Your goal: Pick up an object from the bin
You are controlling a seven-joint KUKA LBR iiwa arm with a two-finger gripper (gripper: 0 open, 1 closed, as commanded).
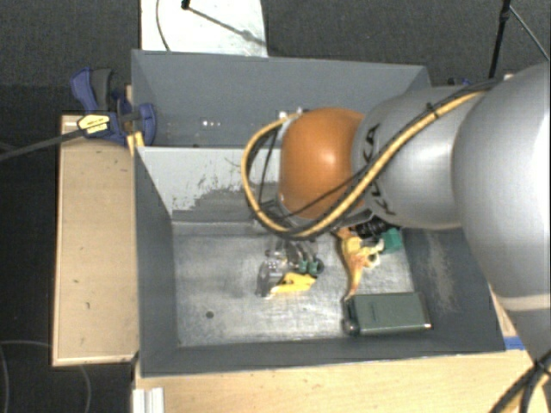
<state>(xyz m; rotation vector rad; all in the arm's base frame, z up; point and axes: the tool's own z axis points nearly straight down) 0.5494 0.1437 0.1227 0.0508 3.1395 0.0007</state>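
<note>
End effector point(281, 261) hangs low over the middle of the bin point(215, 321), beneath the orange wrist cover point(318, 157). Whether it is open or closed cannot be told. A small yellow piece point(289, 285) lies just beside it on the near side, smooth and plastic-looking, with its long axis running left to right. Judged the likeliest target. To the right lie an orange-yellow figure point(351, 261), a teal item point(393, 242) and a dark flat rectangular block point(387, 313) by the near wall. Bin floor is scuffed grey metal.

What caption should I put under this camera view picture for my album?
The end effector low over a small yellow thing in the grey bin, a dark box nearby.
</note>
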